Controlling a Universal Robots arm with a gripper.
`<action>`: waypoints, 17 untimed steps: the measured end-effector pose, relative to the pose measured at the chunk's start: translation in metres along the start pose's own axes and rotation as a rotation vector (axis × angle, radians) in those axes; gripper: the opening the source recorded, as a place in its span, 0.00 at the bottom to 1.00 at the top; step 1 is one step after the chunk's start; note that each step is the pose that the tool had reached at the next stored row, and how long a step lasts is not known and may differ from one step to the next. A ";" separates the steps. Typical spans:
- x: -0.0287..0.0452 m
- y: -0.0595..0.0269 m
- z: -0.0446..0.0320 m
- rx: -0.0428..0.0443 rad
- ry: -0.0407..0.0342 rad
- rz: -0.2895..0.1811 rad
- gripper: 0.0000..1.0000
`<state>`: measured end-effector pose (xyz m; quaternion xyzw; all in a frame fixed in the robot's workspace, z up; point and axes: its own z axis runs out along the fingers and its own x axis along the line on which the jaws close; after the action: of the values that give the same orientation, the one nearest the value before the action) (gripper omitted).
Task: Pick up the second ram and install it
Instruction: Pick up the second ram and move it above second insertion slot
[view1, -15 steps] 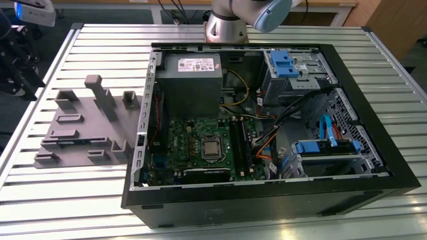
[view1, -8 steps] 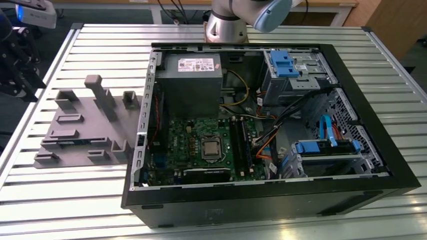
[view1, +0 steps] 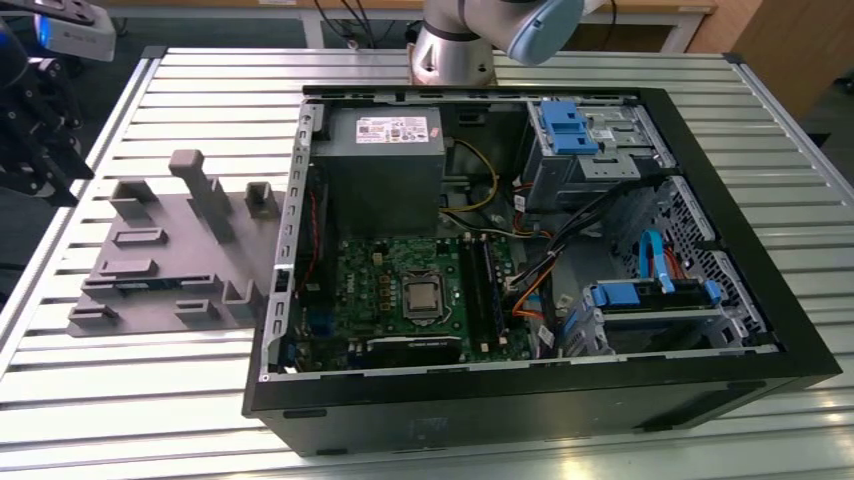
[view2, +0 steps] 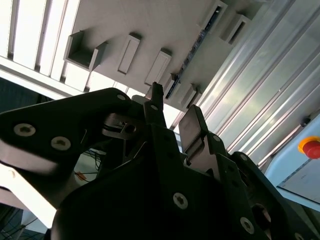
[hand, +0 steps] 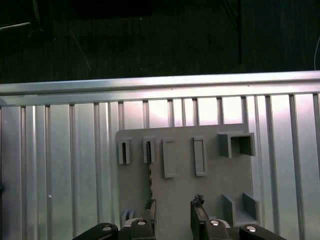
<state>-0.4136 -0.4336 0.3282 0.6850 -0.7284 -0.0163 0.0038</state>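
- The claw (hand: 174, 212) hangs over a grey fixture tray (hand: 210, 190), its two fingers (hand: 197, 212) spread apart and gripping nothing.
- In the first wrist view, the second ram (hand: 148, 172) stands on edge in the tray's narrow slots and reads as a thin dark line. One fingertip lines up with its near end in this view, but is well above it.
- In the second wrist view, the same strip (view2: 192, 55) runs along the tray beyond the fingertips.
- In the exterior view, the tray (view1: 160, 270) lies on the slatted metal surface (view1: 200, 80), just beside the open computer case (view1: 534, 400), on the exterior view's left.
- The motherboard (view1: 387, 290) lies flat inside the case.
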 end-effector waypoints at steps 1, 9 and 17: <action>0.0000 0.0000 0.0004 0.0000 0.0000 0.000 0.41; 0.0001 -0.0002 0.0072 0.0000 0.0000 0.000 0.41; 0.0001 -0.0002 0.0084 0.0001 -0.0001 0.000 0.41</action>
<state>-0.4136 -0.4336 0.3198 0.6850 -0.7284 -0.0162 0.0037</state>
